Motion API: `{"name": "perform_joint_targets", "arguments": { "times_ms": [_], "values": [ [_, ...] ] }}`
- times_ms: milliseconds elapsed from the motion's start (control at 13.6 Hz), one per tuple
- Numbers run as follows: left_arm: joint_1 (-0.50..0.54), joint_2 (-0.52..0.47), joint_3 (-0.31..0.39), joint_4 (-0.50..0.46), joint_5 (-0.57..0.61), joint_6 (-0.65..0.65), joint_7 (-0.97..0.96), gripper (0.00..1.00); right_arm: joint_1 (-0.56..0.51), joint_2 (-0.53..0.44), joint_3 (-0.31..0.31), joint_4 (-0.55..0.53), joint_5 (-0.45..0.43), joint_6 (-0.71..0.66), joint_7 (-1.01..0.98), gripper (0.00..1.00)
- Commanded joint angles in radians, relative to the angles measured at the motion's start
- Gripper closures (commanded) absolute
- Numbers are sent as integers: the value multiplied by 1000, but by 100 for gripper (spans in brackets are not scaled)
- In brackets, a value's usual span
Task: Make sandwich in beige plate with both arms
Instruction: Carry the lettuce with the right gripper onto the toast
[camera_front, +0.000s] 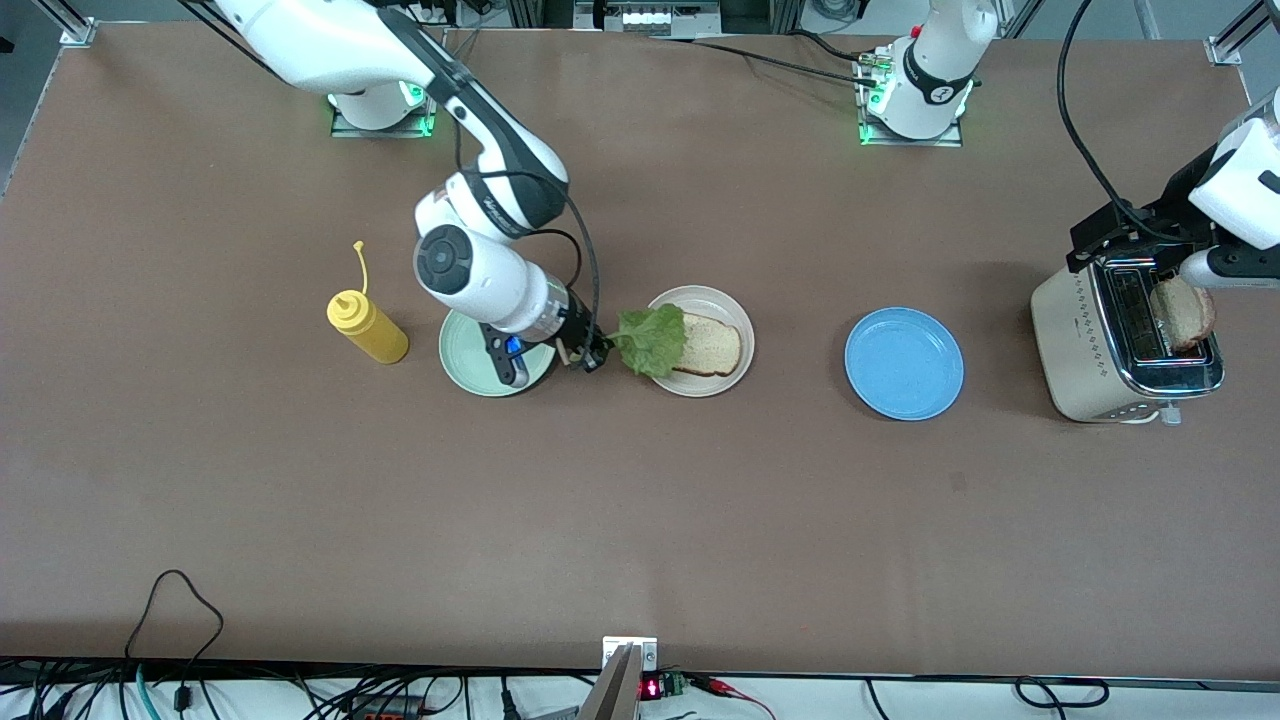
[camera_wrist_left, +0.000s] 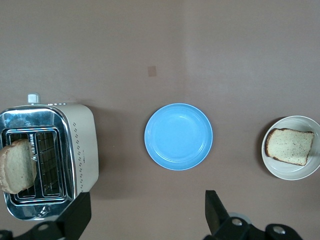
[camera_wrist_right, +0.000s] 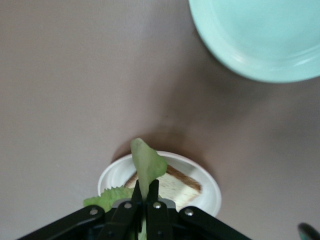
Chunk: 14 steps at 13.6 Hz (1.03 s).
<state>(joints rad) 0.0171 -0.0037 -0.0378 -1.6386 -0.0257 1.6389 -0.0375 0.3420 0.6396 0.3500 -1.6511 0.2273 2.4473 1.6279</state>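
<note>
The right claw (camera_front: 592, 356), closed on the stem of the crinkled green lettuce leaf (camera_front: 652, 339), holds it over the speckled bread slice (camera_front: 708, 346) on the round beige plate (camera_front: 733, 314) directly ahead, while the left claw (camera_wrist_left: 145, 212) waits open over the table beside the cream toaster (camera_front: 1085, 345).

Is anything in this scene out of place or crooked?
No: a bread slice sticks out of the toaster, upright in its slot. No spills or damage show.
</note>
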Motion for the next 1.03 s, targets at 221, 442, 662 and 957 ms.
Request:
{"name": "perform_joint_targets", "arguments": {
  "times_ms": [221,442,662,957],
  "values": [
    [0,4,3,13,-3,-2,1,0,182,170,-105,186,-5,87,200,100],
    [1,4,3,13,-3,-2,1,0,225,207,-115,205,-3,136,234,100],
    [0,4,3,13,-3,-2,1,0,235,230,-115,205,-3,176,245,99],
    [0,2,1,13,-3,-2,1,0,273,265,-117,202,-16,228,244,75]
  ]
}}
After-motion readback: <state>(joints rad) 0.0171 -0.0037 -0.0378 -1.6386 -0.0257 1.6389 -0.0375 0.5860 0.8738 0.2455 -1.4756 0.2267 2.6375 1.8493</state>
